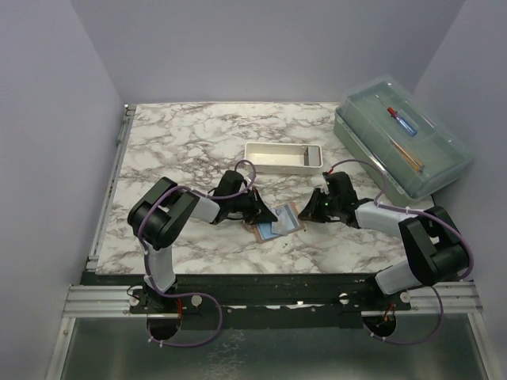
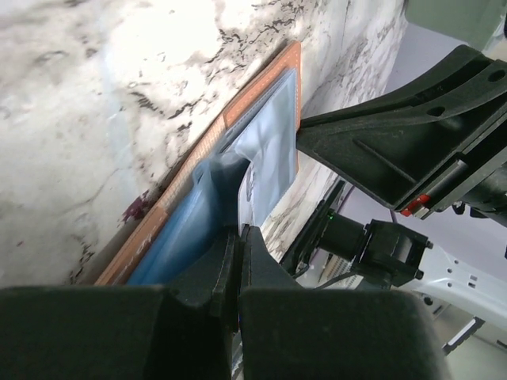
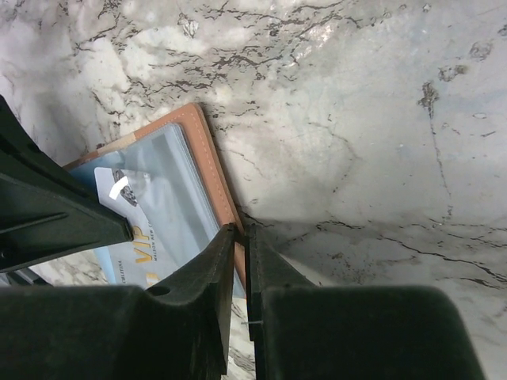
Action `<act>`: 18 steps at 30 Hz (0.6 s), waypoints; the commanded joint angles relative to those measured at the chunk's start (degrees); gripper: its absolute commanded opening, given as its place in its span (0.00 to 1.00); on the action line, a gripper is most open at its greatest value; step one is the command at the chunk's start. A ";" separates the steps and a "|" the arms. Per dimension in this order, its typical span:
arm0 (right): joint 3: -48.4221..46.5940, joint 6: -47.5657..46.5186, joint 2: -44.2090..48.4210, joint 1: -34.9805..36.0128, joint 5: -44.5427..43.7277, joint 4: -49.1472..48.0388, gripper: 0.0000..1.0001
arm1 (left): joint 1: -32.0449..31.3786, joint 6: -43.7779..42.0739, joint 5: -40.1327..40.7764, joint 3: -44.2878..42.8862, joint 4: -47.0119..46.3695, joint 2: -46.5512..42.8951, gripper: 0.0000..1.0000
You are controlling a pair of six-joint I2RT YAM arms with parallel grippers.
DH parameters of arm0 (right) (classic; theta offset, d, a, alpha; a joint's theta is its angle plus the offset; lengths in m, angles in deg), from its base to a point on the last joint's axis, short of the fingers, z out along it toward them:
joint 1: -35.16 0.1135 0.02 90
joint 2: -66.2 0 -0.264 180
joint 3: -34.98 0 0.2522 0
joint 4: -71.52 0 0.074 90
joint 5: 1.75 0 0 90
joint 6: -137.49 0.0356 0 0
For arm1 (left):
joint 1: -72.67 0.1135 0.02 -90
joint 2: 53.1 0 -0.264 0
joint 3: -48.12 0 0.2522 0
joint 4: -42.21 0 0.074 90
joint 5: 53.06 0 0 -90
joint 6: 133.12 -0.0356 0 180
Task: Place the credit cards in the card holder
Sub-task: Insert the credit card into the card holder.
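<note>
Toward the front of the surface: card holder open, jaws on it from both sides

The tan card holder lies opened flat on the marble surface, blue-grey inside facing up, near the front edge between the two arms. A pale credit card with printing on it rests on the inner panel. The left jaws are pressed together, and the left wrist view shows them pinching the near edge of that card just above the panel. The right jaws come in from the opposite side and are nearly together, with the holder's tan rim caught in the narrow slit between them. Farther back sit a white tray and, at the right rear corner, a clear lidded box, both well apart from the holder.
</note>
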 commanded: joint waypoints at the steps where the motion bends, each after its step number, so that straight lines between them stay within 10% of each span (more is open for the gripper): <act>1: 2.67 0.82 -2.06 1.05 2.96 2.22 0.14 | 1.27 1.19 7.72 2.75 -0.12 -3.15 0.00; 18: 4.45 0.21 -2.31 1.05 6.78 -1.15 0.14 | 1.63 2.65 11.31 3.28 -2.90 -2.91 0.00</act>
